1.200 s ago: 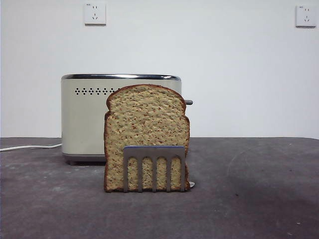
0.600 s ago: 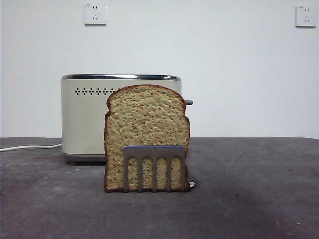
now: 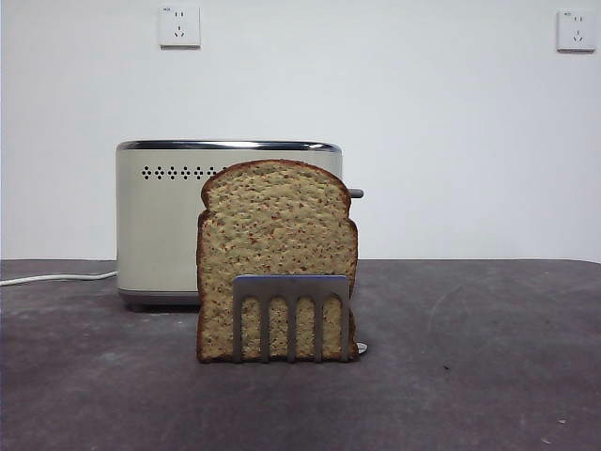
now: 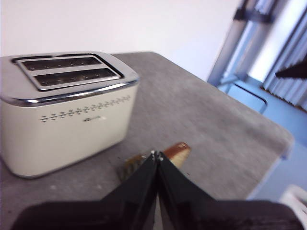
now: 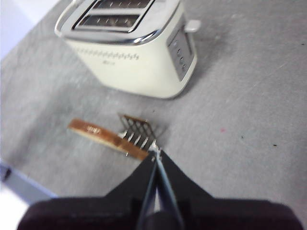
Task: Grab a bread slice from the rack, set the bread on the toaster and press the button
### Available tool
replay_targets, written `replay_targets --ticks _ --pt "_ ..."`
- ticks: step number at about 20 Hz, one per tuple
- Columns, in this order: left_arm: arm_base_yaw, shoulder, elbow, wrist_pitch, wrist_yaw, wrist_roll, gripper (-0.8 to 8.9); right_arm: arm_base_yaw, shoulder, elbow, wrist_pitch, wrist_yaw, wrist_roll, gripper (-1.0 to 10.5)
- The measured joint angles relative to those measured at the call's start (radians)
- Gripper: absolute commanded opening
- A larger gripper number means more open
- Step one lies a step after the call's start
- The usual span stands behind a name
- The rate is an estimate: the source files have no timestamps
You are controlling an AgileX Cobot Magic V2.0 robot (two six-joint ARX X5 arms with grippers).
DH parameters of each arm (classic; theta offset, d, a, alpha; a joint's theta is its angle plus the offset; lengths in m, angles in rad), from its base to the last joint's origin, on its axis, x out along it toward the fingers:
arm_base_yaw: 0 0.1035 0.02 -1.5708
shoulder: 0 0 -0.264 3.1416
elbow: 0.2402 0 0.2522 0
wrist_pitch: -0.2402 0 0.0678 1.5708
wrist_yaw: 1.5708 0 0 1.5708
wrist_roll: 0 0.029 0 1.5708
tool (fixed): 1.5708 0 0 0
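Note:
The slice of bread (image 3: 277,249) stands upright in the steel rack (image 3: 291,315), in front of the cream toaster (image 3: 160,221). The button (image 3: 356,194) juts from the toaster's right end. Neither gripper shows in the front view. In the left wrist view my left gripper (image 4: 156,154) is shut and empty, high above the bread's crust (image 4: 176,152) and the rack (image 4: 133,165), with the toaster (image 4: 67,115) beyond. In the right wrist view my right gripper (image 5: 156,152) is shut and empty above the rack (image 5: 135,130) and the bread's edge (image 5: 103,134); the toaster (image 5: 134,57) and its button (image 5: 193,25) lie beyond.
A white cord (image 3: 52,278) runs left from the toaster. Two white wall sockets (image 3: 178,25) sit high on the back wall. The table's edge (image 4: 283,143) drops off beyond the bread in the left wrist view.

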Motion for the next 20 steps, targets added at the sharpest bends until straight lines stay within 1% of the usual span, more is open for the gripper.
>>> replay_targets --ticks 3,5,8,9,10,11,12,13,17,20 --pt "-0.024 0.063 0.085 -0.118 0.019 0.077 -0.08 0.026 0.049 0.106 -0.152 0.0 -0.078 -0.1" --pt "-0.039 0.084 0.111 -0.16 0.017 0.115 -0.08 0.045 0.051 0.116 -0.166 0.0 -0.098 -0.1" --pt "-0.048 0.095 0.116 -0.178 0.016 0.134 0.03 0.061 0.051 0.116 -0.172 0.0 -0.11 -0.1" --pt "-0.05 0.1 0.116 -0.18 0.016 0.136 0.62 0.062 0.052 0.116 -0.172 0.0 -0.113 -0.1" --pt "-0.051 0.103 0.116 -0.18 0.015 0.137 2.09 0.062 0.052 0.116 -0.172 0.0 -0.113 -0.1" --pt "-0.051 0.107 0.116 -0.18 0.015 0.137 4.56 0.062 0.052 0.116 -0.172 0.0 -0.113 -0.1" --pt "-0.052 0.108 0.116 -0.18 0.014 0.137 5.95 0.062 0.052 0.116 -0.172 0.001 -0.113 -0.1" --pt "-0.053 0.11 0.116 -0.179 0.013 0.137 6.11 0.062 0.052 0.116 -0.172 0.0 -0.113 -0.1" --pt "-0.089 0.132 0.134 -0.176 0.002 0.151 6.11 0.062 0.052 0.116 -0.172 0.001 -0.113 -0.1" --pt "-0.162 0.198 0.199 -0.178 -0.05 0.206 6.11 0.062 0.056 0.116 -0.172 0.001 -0.113 -0.1"
